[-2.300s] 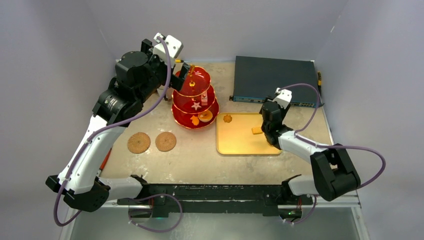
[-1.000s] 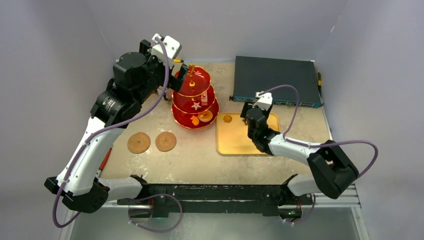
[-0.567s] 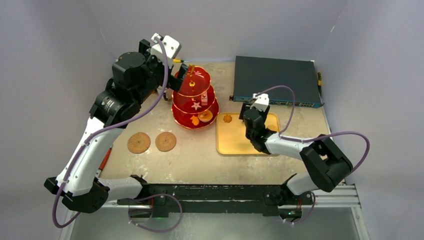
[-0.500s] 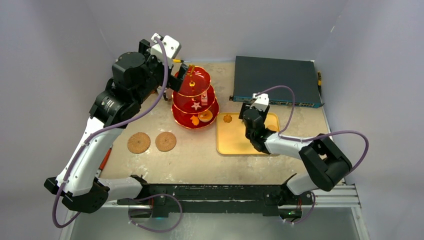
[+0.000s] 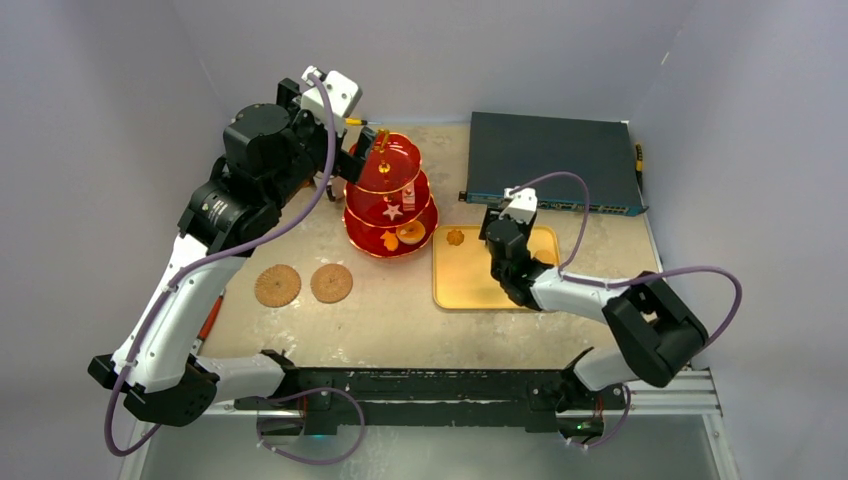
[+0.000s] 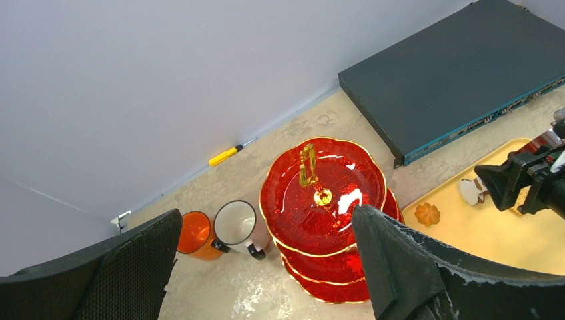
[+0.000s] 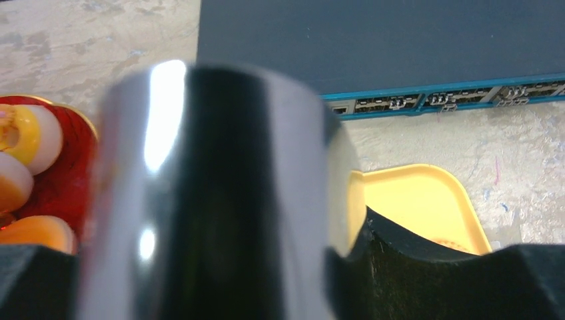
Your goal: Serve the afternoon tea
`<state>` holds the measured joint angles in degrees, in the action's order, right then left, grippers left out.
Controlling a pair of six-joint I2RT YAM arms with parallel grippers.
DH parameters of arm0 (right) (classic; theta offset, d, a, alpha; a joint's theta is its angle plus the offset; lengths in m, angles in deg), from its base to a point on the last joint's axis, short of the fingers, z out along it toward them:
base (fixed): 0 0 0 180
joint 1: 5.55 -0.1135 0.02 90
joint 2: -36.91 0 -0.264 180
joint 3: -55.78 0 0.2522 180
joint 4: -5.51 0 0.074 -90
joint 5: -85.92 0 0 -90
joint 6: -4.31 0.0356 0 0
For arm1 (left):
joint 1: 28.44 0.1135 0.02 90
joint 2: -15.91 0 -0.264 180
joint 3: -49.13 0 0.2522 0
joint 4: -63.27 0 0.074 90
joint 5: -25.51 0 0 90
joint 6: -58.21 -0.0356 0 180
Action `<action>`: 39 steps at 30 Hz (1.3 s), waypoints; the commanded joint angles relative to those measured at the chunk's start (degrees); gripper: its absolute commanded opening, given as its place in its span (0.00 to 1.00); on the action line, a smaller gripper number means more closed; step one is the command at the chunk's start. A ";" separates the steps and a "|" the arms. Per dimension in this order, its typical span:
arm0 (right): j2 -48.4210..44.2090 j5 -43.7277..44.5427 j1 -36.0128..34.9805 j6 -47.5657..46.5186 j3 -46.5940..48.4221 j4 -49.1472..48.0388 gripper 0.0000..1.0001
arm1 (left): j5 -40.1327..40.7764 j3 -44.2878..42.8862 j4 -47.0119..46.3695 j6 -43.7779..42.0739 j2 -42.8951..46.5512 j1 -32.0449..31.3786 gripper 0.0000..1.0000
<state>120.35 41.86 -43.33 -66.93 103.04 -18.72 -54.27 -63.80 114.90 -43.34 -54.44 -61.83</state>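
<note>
The red three-tier stand (image 5: pixel 390 195) with its gold handle stands at the back centre, with small pastries on its lower tiers; it also shows in the left wrist view (image 6: pixel 323 193). My left gripper (image 6: pixel 260 267) is open and empty, high above the stand's left side. The orange mug (image 6: pixel 196 235) and the white mug (image 6: pixel 238 225) stand together left of the stand. My right gripper (image 5: pixel 492 232) is low over the yellow tray's back part, shut on a shiny metal thing (image 7: pixel 220 187) that fills the right wrist view. A small orange cookie (image 5: pixel 456 237) lies on the tray.
The yellow tray (image 5: pixel 470 285) lies right of the stand. The dark electronics box (image 5: pixel 550 160) sits at the back right. Two round cork coasters (image 5: pixel 277 286) lie front left. A yellow screwdriver (image 6: pixel 226 155) lies by the back wall.
My right gripper has moved from the tray's right side to its back left part, then stayed nearly still. The left arm has hardly moved.
</note>
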 commanded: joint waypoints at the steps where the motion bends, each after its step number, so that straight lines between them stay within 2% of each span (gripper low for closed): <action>1: -6.68 2.32 -2.62 -3.77 0.52 -0.40 0.42 | 0.45 -0.40 -1.52 0.04 1.22 0.27 0.99; 10: -12.52 4.50 -14.57 -8.68 8.04 0.51 0.41 | 0.87 0.91 -2.11 0.88 1.27 0.25 0.99; 18: -6.61 4.36 -25.97 -14.76 17.43 -6.89 0.41 | 1.26 1.72 -2.17 0.66 1.89 0.25 0.99; 31: 8.12 0.15 -28.83 -27.93 23.22 -32.71 0.42 | 0.40 2.57 -2.35 0.83 2.03 0.25 0.99; 39: 16.70 0.12 -28.78 -30.98 26.02 -43.13 0.46 | 0.18 3.29 -2.33 0.73 2.39 0.27 0.99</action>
<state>135.08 42.49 -71.92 -94.42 125.70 -50.33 -53.77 -60.59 114.44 -43.30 -53.36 -61.83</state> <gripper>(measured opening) 0.538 0.993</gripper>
